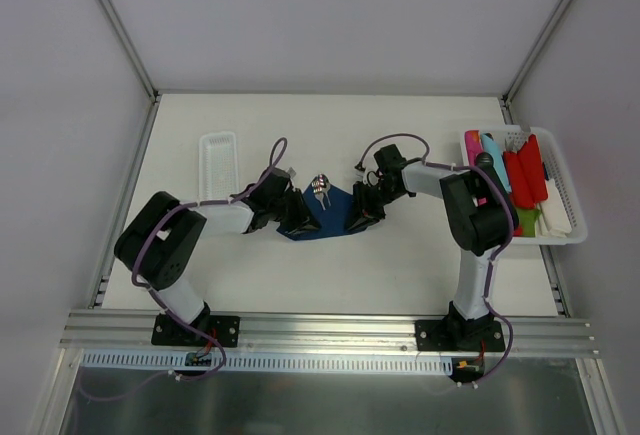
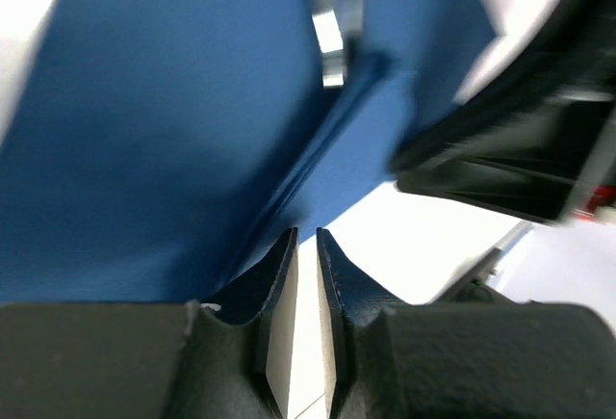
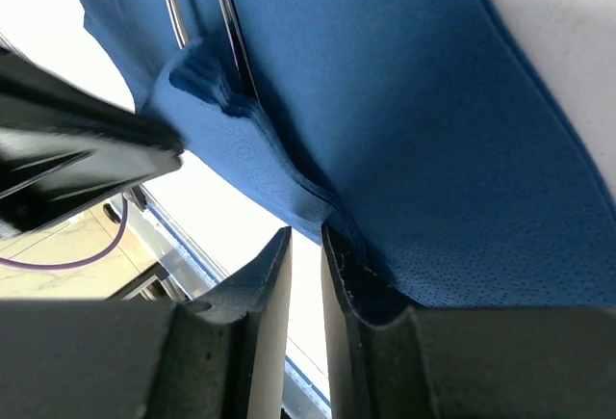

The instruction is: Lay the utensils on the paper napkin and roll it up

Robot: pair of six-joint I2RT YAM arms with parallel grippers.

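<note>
The dark blue paper napkin point(image 1: 326, 217) lies mid-table, partly folded, with the shiny silver utensils point(image 1: 320, 190) sticking out of its far edge. My left gripper point(image 1: 300, 220) sits low at the napkin's left side and my right gripper point(image 1: 357, 219) at its right side. In the left wrist view the left gripper point(image 2: 306, 233) stands a narrow gap apart with only bare table between the jaws; the napkin point(image 2: 164, 120) fold and a utensil point(image 2: 332, 48) lie just ahead. The right gripper point(image 3: 306, 229) is likewise slightly open and empty, its tips at the napkin point(image 3: 414, 101) edge, beside the utensil handles point(image 3: 226, 24).
A long white tray point(image 1: 217, 160) lies at the back left. A white basket point(image 1: 566, 205) at the right holds red, pink and turquoise plastic pieces point(image 1: 520, 170). The two grippers face each other closely across the napkin.
</note>
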